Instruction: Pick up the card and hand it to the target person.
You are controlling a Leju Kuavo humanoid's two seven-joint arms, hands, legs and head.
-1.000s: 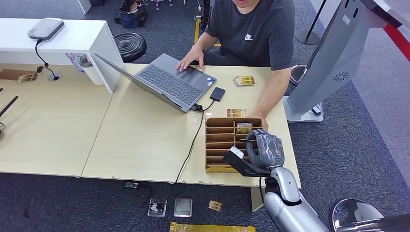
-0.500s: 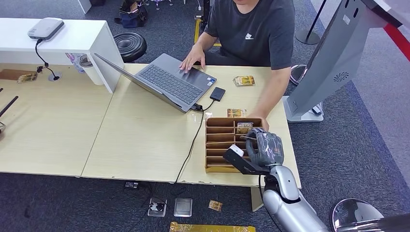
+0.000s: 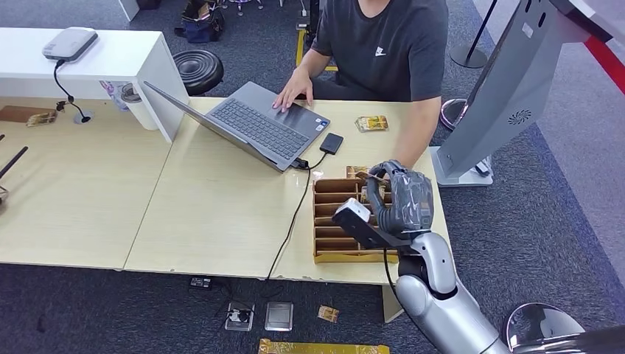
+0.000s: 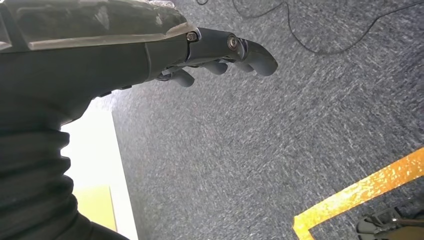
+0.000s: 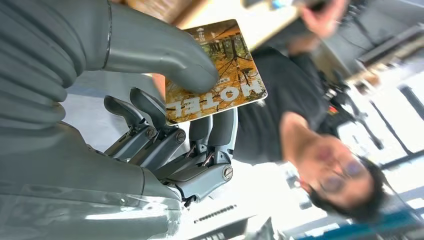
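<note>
My right hand is raised above the far end of the wooden card organizer on the table's right side. It pinches a card with an autumn picture and the word HOTEL between thumb and fingers. In the head view only a thin edge of this card sticks out by the fingertips. The person in a dark grey T-shirt sits across the table, with one hand on the laptop and the other forearm reaching down just behind my hand. My left hand hangs over the carpet, fingers apart and holding nothing.
Loose cards lie on the table near the person and just beyond the organizer. A black drive and its cable run from the laptop. A grey kiosk stand rises on the right, and a white cabinet stands at the left.
My right hand has lifted out of the organizer with the card and moved away from me, towards the person's forearm. The person's hand on the laptop has barely shifted.
</note>
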